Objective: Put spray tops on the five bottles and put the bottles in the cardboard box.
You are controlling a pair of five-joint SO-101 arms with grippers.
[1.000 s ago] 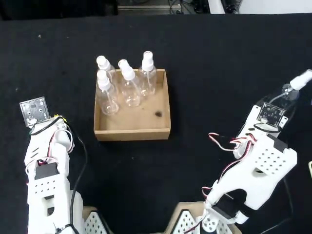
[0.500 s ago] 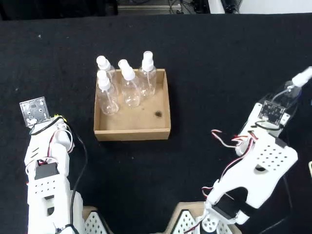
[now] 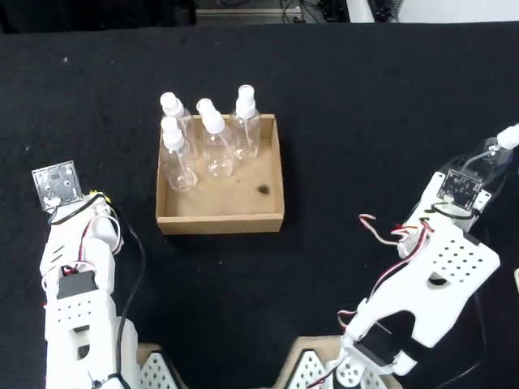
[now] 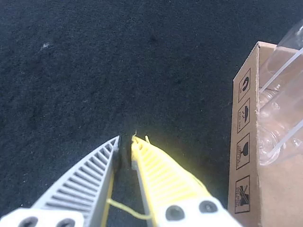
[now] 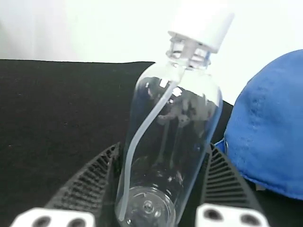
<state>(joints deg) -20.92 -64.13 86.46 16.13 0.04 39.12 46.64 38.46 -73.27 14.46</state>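
The right arm [image 3: 438, 267] holds a clear plastic bottle [image 5: 168, 156] at the far right of the black desk [image 3: 365, 97], well apart from the cardboard box [image 3: 219, 217]. The right jaws pinch the bottle around its lower body, one dark ribbed finger on each side. A white spray top [image 5: 201, 23] sits on the bottle's neck, and its thin dip tube curves down inside to the base. In the high view the bottle leans outward toward the picture's right edge. A blue cloth object [image 5: 270, 132] lies just beside it. Four bottles [image 3: 217, 150], each with a white spray top, stand upright and close together in the far-left part of the open box, near the middle of the desk. The left arm [image 3: 77, 275] sits at the near left of the desk. The left jaws are pressed almost together with nothing between them, low over bare desk just beside the box's left wall.
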